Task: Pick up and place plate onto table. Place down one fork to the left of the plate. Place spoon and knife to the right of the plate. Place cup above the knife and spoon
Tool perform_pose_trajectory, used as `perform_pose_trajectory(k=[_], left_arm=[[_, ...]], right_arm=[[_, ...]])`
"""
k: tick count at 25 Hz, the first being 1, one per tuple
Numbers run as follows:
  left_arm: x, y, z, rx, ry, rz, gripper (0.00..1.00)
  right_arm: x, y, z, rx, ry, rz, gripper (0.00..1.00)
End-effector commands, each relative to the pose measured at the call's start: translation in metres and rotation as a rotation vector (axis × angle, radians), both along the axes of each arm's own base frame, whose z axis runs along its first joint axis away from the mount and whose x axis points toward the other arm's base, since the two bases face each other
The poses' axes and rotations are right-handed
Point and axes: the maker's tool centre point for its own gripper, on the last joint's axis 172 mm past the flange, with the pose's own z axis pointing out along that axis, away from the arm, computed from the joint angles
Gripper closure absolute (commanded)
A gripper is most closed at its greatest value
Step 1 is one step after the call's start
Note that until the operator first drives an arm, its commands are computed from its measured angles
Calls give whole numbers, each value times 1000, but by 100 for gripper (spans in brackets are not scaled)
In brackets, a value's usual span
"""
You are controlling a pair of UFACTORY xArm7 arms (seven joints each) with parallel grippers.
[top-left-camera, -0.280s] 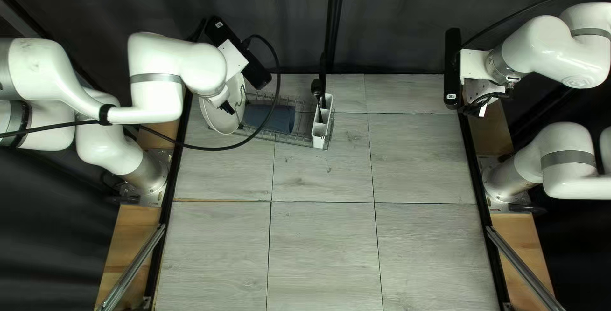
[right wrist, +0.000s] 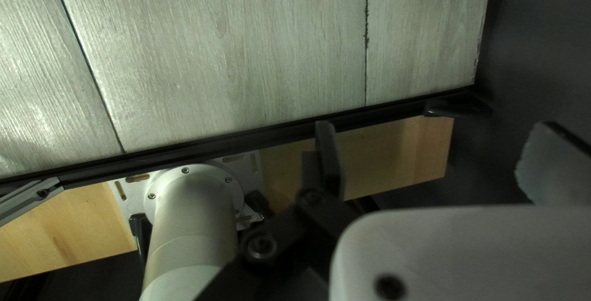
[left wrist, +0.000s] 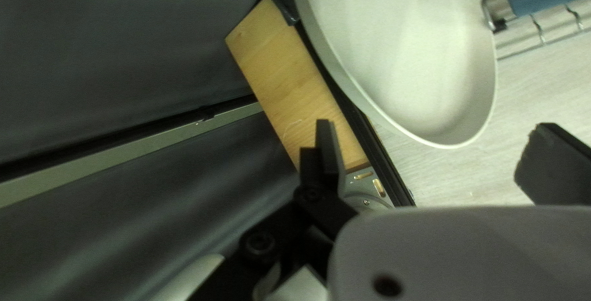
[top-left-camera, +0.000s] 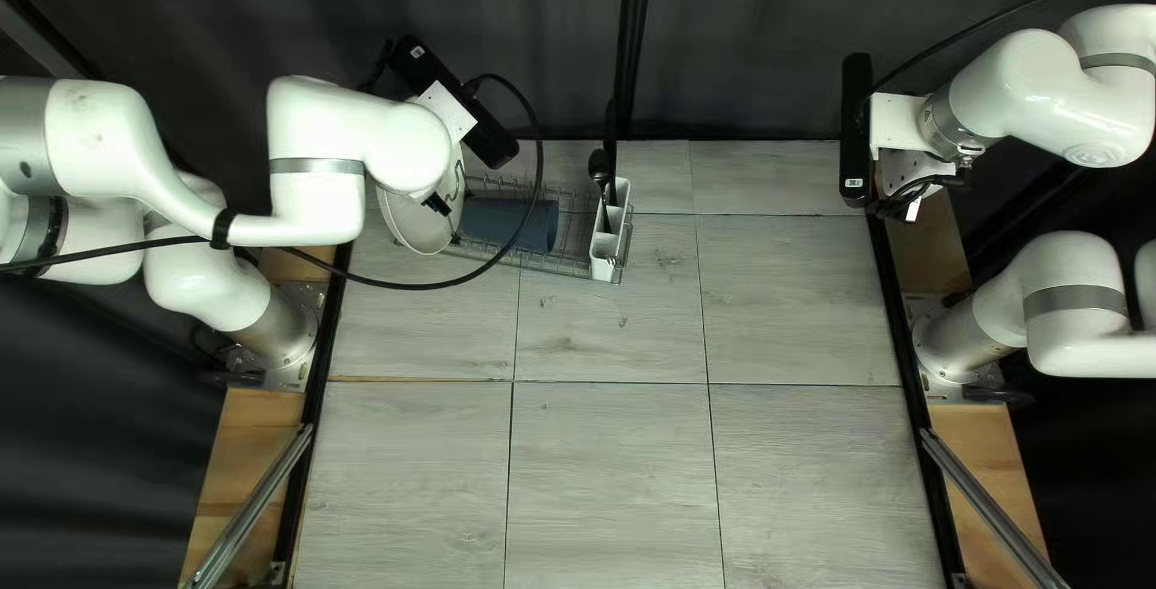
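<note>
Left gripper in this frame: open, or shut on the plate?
Open. In the left wrist view, the left gripper has its fingers wide apart, and the plate shows beyond, touched by neither.

I'd call this a robotics lab: from where I stand, one white robot arm (top-left-camera: pixel 319 168) reaches in at the upper left of the frame and another, the right arm (top-left-camera: pixel 1036 89), at the upper right, with a black cable (top-left-camera: pixel 422 287) looping off the first. Bare wooden boards (top-left-camera: pixel 247 451) and slanting metal rails (top-left-camera: pixel 251 505) flank the plank-patterned tabletop (top-left-camera: pixel 602 445), and a dark curtain (top-left-camera: pixel 771 35) hangs across the top of the frame. The wire dish rack (top-left-camera: pixel 548 260) at upper centre, with its white cutlery holder (top-left-camera: pixel 602 254), gives it a small corner of kitchen.
</note>
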Motion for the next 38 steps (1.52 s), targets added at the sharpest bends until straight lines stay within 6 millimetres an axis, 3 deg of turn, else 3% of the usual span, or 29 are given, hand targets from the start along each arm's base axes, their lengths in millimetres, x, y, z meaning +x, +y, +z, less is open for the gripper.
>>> perform_pose_trajectory(k=[1,12,18,38], left_arm=[[1,8,-6,56,33,52,0],[-4,29,-20,213,136,218,0],[-18,52,-11,241,221,333,0],[-34,50,-22,198,426,526,0]], right_arm=[[0,0,0,0,0,0,0],[0,0,0,0,0,0,0],[0,0,0,0,0,0,0],[0,0,0,0,0,0,0]])
